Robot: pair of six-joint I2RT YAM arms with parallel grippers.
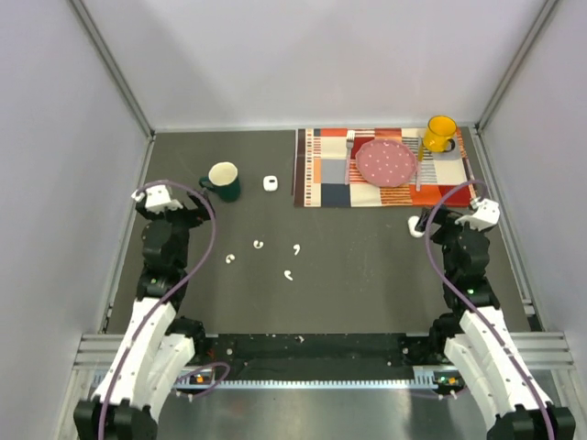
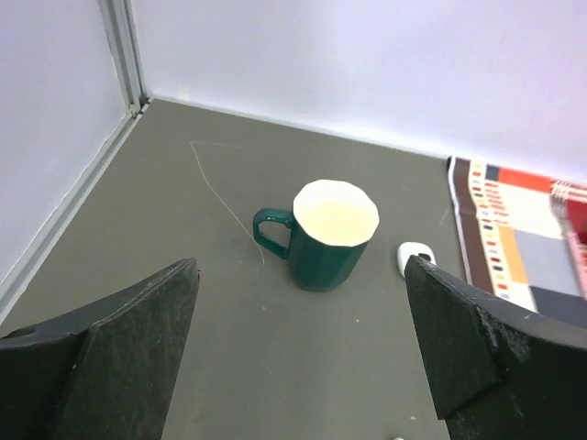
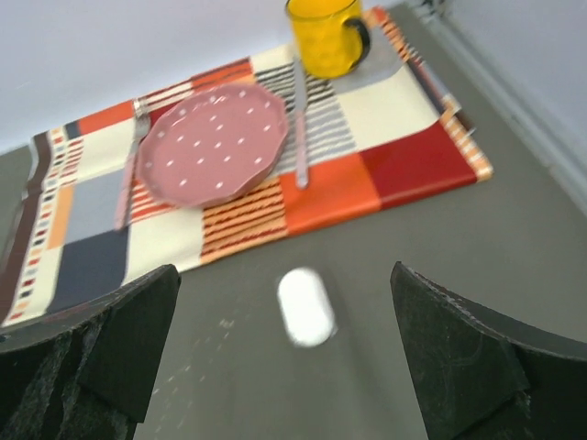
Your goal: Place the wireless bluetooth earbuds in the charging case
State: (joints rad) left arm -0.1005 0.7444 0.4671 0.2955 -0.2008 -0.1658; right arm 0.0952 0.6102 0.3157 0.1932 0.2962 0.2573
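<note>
Opening step; nothing picked yet. Your left tool (image 2: 300, 275) and right tool (image 3: 282, 269) both spread wide, empty. Loose on tabletop (image 1: 367, 257), between arms: four tiny white plastic earbuds (image 1: 259, 245). Small white charging case (image 1: 271, 183) beside dark green mug (image 1: 225, 181). Next, likely: lower one tool over nearest earbud, pinch fine.

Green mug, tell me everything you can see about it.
The mug is dark green outside and pale cream inside, with a faceted, many-sided rim and one loop handle that points toward the left wall. It looks like glazed ceramic. It stands upright on the dark grey table with its mouth up, and nothing can be seen in it. Nothing touches it. A white case lies to its right, clearly apart.
</note>
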